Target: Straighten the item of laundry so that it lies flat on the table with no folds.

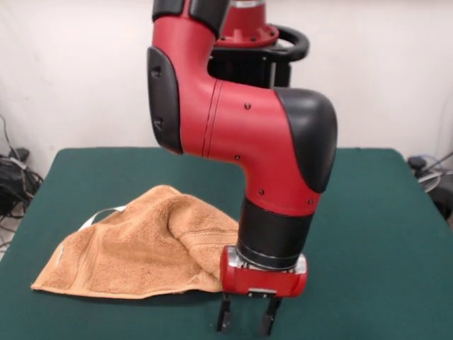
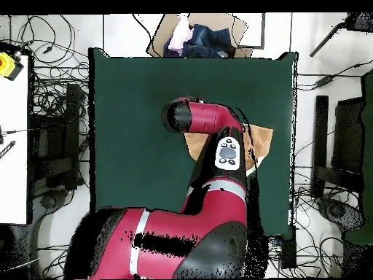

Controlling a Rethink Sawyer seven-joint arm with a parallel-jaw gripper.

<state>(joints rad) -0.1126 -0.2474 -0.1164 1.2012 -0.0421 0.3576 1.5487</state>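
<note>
Gripper (image 1: 247, 316) hung low over surface (image 1: 368, 234), fingers apart, nothing between them, just beside towel's near corner. Towel (image 1: 134, 251) lay bunched on surface's left part in front view, one flap folded over middle, white label (image 1: 106, 212) poking out at far edge. Step looked like approach for grasp. Next move probably called for pinching loose corner and drawing it outward. Front view showed folds and gripper; overhead showed only towel (image 2: 258, 138) edges, arm (image 2: 211, 120) covering rest.
</note>
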